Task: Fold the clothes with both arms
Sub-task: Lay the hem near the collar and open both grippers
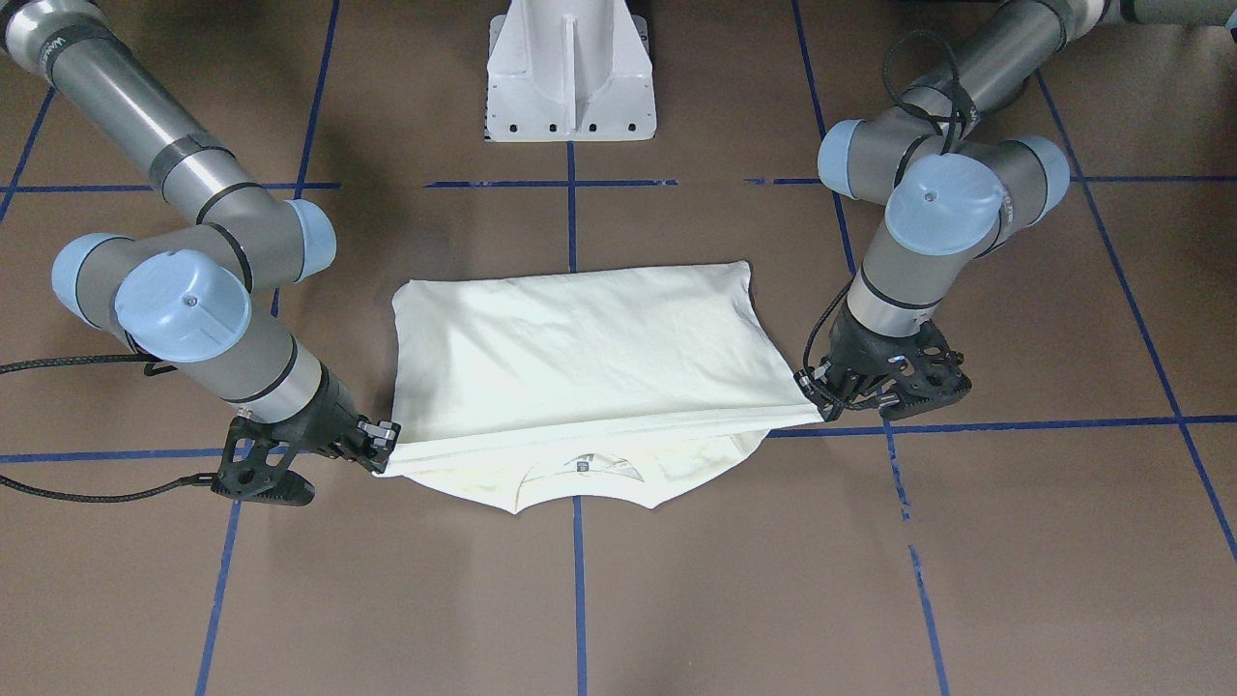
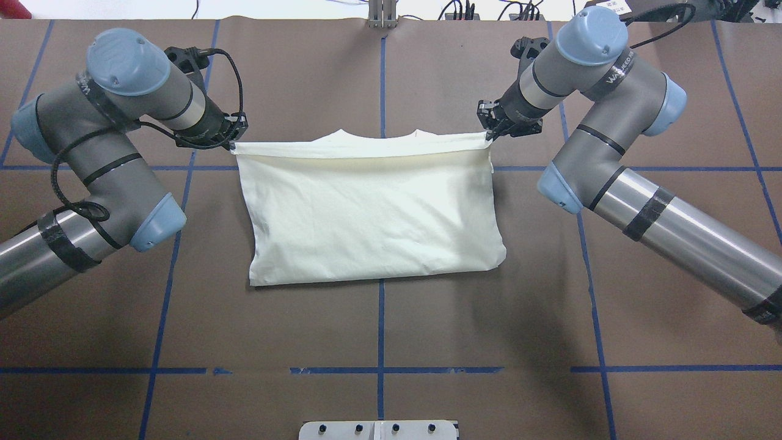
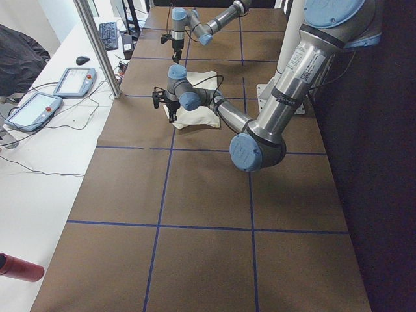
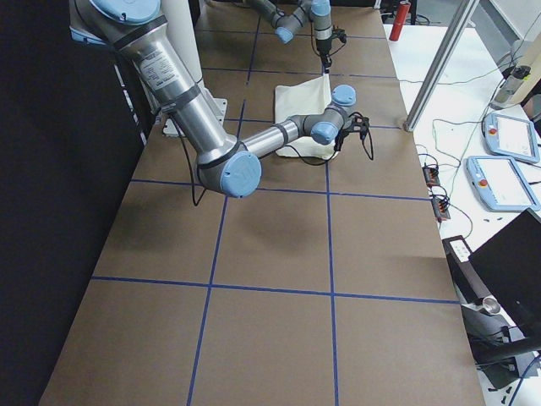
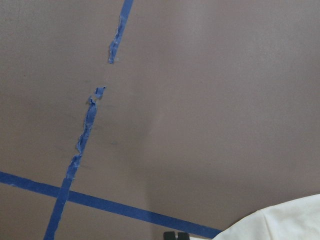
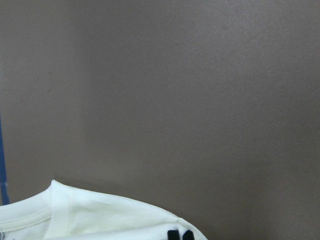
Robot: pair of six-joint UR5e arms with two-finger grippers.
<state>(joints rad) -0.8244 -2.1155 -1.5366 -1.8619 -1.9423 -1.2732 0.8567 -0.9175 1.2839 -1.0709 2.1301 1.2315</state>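
Note:
The cream-white shirt [image 2: 369,211] lies folded in the middle of the brown table, plain side up. Its collar end [image 1: 580,474] sticks out from under the top layer on the far side from the robot. My left gripper [image 2: 235,140] is shut on one corner of the top layer's edge, and my right gripper [image 2: 489,131] is shut on the other. That edge is pulled taut between them, low over the collar end. In the front view the left gripper [image 1: 817,401] is on the right and the right gripper [image 1: 382,440] on the left. Each wrist view shows a bit of shirt [image 5: 280,222] [image 6: 100,215].
The white pedestal base [image 1: 570,77] stands at the robot's side of the table. Blue tape lines [image 2: 380,370] cross the brown surface. Off the table's far edge stand a metal post [image 3: 97,45], control pendants [image 3: 71,81] and a red cylinder [image 3: 19,268].

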